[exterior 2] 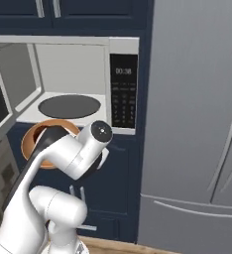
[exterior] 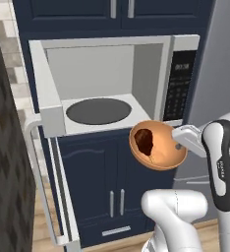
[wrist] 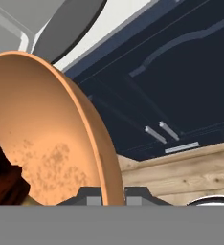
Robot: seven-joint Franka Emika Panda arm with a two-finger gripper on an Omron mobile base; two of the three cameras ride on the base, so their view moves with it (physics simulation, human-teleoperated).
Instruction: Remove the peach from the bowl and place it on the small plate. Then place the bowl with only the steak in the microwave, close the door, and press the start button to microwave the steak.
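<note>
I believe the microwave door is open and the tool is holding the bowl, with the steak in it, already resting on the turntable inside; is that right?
Not quite. The bowl with the steak is not on the turntable; the tool, shut on its rim, holds it tilted in front of and below the open microwave. The left base view shows this.

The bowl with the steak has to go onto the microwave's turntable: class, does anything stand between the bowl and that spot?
Nothing visible does. The microwave door is swung open and its turntable lies bare. The bowl, gripped at its rim by the gripper, hangs tilted just below the open front, steak inside.
</note>
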